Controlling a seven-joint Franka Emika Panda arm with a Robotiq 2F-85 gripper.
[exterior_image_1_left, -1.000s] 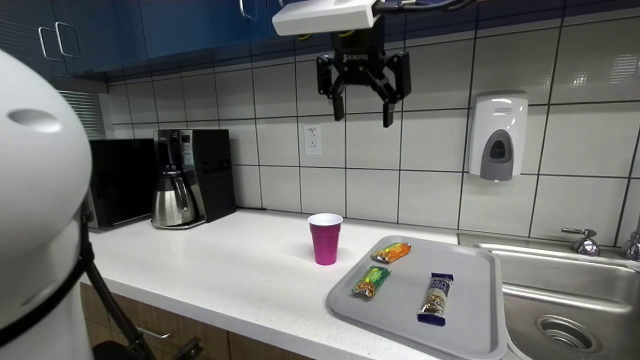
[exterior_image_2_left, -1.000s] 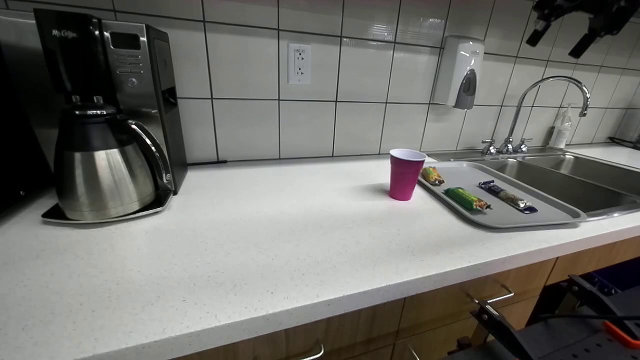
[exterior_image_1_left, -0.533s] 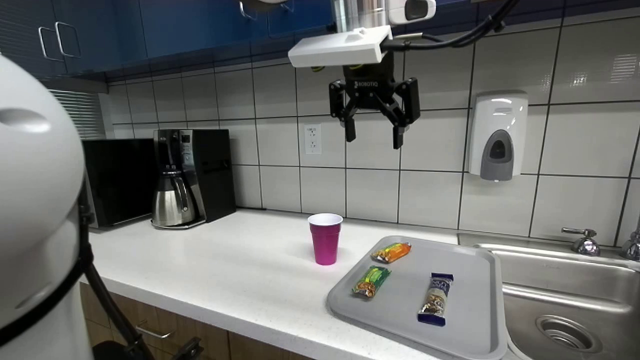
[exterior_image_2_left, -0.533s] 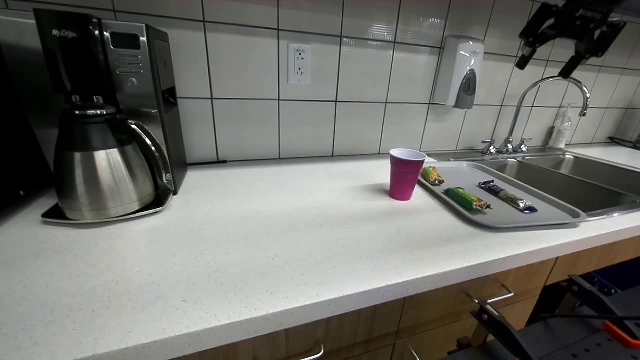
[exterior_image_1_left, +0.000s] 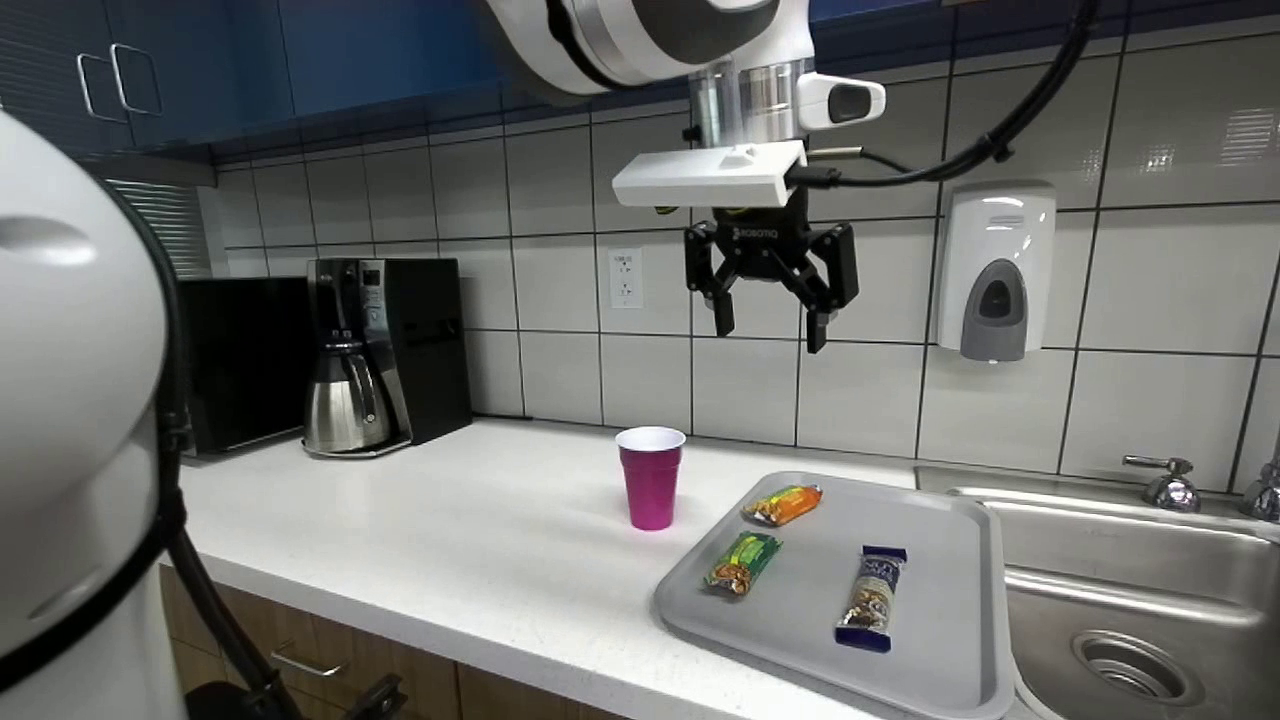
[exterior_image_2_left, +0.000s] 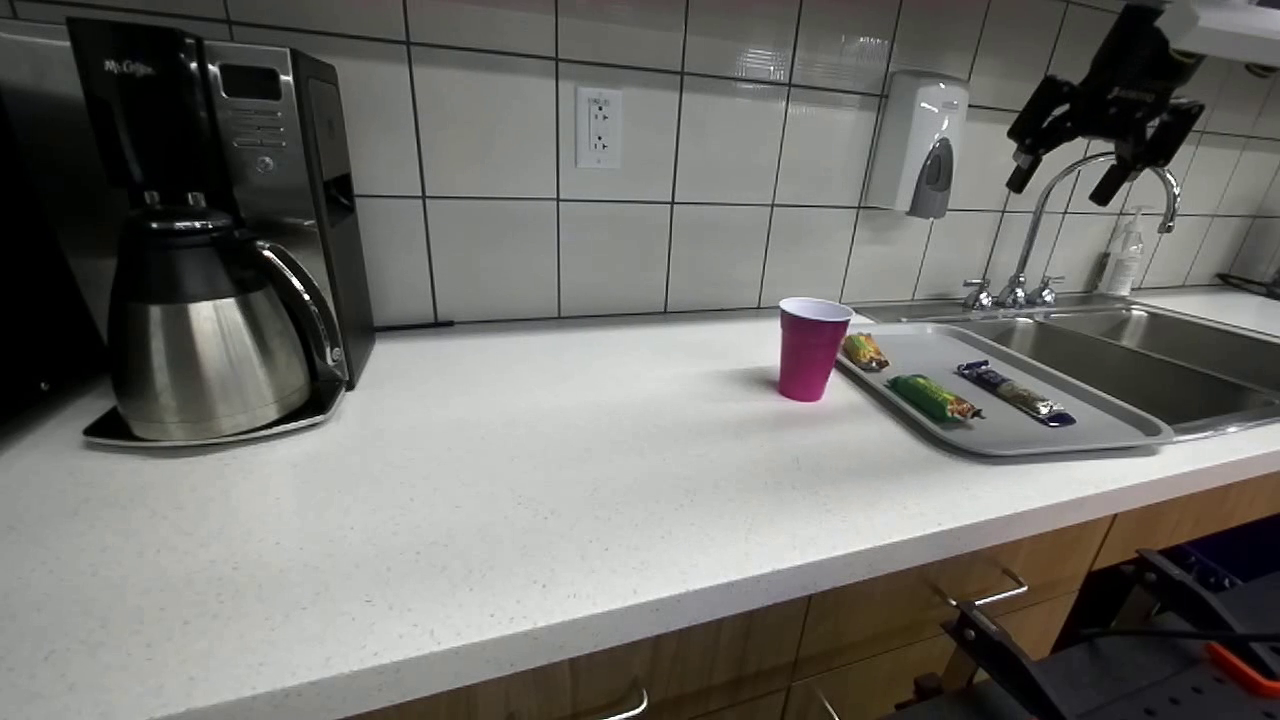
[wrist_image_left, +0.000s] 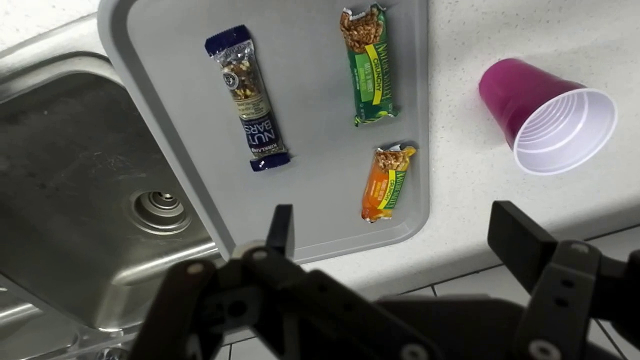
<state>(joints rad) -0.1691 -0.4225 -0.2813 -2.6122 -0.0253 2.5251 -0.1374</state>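
Clearly, the gripper (exterior_image_1_left: 771, 335) is hanging in mid-air, its fingers (exterior_image_1_left: 723, 316) standing wide apart; it is holding nothing and touching nothing. With the gray tray (exterior_image_1_left: 945, 570) as a clock face in an exterior view, it is hovering just short of 12, its fingers pointing toward 6, probably so that the wrist view is facing down. There, the orange bar (wrist_image_left: 387, 185) is appearing past the gap between the fingers, well apart from them.

On the gray tray, the orange bar is resting near 11, the green bar (exterior_image_1_left: 742, 563) toward 9, and the nut bar (exterior_image_1_left: 872, 600) slightly off centre toward 4. Their flattish shape is likely keeping them still, and the raised rim is presumably guarding against sliding.

The magenta cup (exterior_image_1_left: 651, 490) is standing upright at 10 on the counter (exterior_image_1_left: 480, 520), near the gray tray but apart from it; its base is probably giving it steady footing.

At 3, the tray's edge is seemingly overlapping the rim of the sink (exterior_image_1_left: 1140, 550), perhaps for want of counter. Farther out along 10, the coffee maker (exterior_image_1_left: 430, 350) is standing, its carafe (exterior_image_1_left: 340, 405) sitting on its base, likely for catching the brew.
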